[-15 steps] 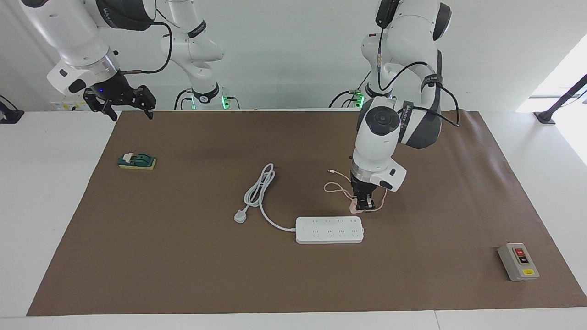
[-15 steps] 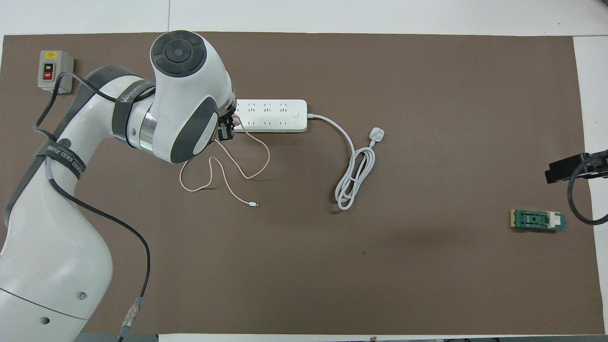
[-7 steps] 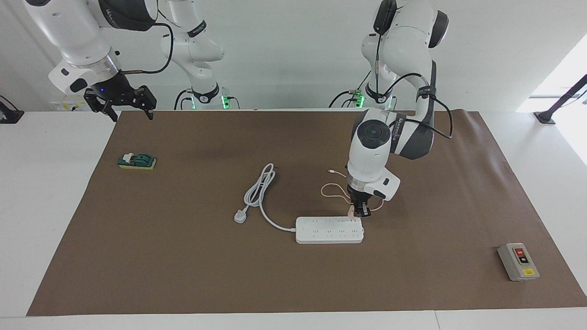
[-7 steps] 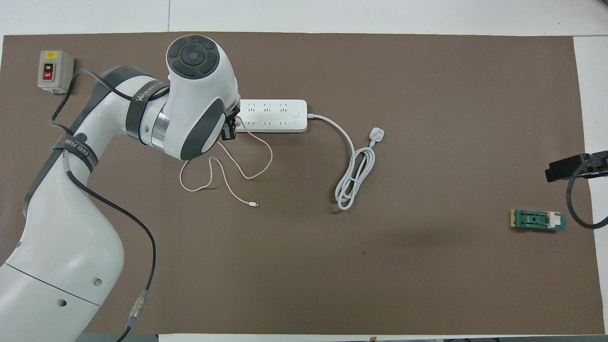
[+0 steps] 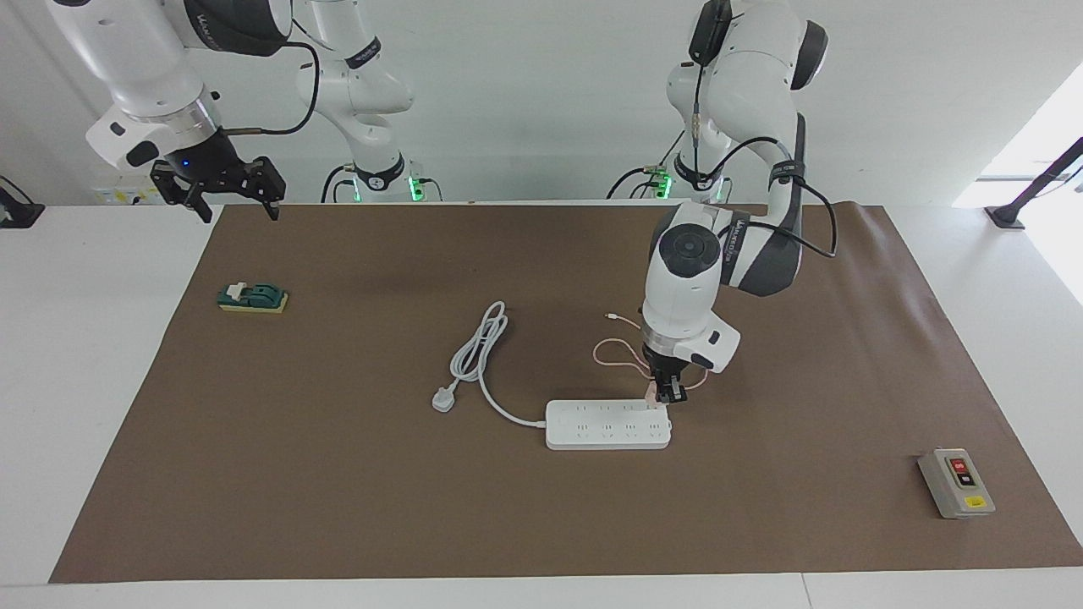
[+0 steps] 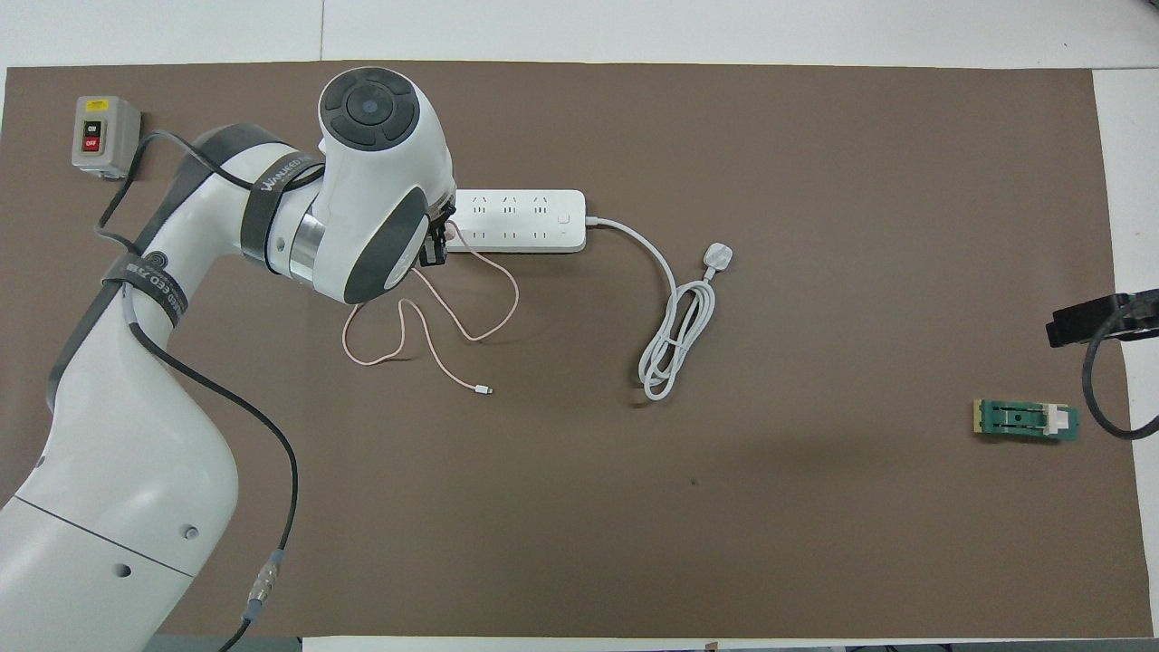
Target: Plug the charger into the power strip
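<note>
The white power strip [image 5: 607, 424] [image 6: 521, 220] lies flat on the brown mat, its thick cord running to a three-pin plug [image 5: 443, 399]. My left gripper [image 5: 667, 396] [image 6: 436, 246] points straight down over the strip's end toward the left arm's side, shut on the pink charger [image 5: 651, 392], whose cube mostly hides between the fingers. The charger's thin pink cable [image 5: 616, 348] [image 6: 435, 330] loops on the mat nearer to the robots and ends in a tiny white connector [image 6: 484, 390]. My right gripper [image 5: 228, 199] waits open in the air by the middle of the mat's edge at the right arm's end.
A grey box with red and black buttons [image 5: 956, 482] [image 6: 102, 134] sits toward the left arm's end, farther from the robots. A green and yellow block [image 5: 252, 297] [image 6: 1025, 420] lies toward the right arm's end. The coiled white cord [image 6: 675, 337] lies beside the strip.
My left gripper kept hold of the charger at the strip's end and came down slightly. The cable loops dragged along slightly. The right gripper only shifted slightly.
</note>
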You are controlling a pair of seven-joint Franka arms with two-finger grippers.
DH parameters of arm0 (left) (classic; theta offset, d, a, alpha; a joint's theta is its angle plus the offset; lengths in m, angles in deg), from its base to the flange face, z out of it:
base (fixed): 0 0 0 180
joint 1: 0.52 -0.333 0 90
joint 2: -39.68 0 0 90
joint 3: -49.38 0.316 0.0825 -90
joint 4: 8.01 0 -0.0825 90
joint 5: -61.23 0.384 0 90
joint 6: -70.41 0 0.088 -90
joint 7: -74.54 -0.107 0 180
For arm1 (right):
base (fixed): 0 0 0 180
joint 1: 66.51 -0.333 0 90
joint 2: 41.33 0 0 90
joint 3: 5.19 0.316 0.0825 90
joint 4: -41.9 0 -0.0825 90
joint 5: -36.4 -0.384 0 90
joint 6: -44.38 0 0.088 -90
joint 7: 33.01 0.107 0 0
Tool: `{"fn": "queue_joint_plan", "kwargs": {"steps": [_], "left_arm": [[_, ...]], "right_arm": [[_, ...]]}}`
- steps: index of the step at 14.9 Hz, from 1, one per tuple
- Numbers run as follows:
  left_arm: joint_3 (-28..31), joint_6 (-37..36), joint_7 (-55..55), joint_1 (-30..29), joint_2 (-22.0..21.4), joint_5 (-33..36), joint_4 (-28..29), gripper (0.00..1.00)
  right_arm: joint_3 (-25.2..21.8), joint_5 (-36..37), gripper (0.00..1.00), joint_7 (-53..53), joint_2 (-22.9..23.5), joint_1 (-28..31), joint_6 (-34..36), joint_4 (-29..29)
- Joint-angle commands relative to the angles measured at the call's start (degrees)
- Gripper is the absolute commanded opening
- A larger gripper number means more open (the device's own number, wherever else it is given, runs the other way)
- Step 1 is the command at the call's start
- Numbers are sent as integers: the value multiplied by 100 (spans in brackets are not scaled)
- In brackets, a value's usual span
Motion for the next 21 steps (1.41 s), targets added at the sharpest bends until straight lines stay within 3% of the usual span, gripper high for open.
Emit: {"fn": "queue_joint_plan", "kwargs": {"steps": [1, 21], "left_arm": [[63, 0, 101, 75, 195, 170, -203, 0], [212, -70, 101, 154, 274, 188, -370, 0]], "right_arm": [[95, 102, 100, -68, -124, 100, -83, -144], [87, 76, 100, -94, -124, 100, -31, -144]]}}
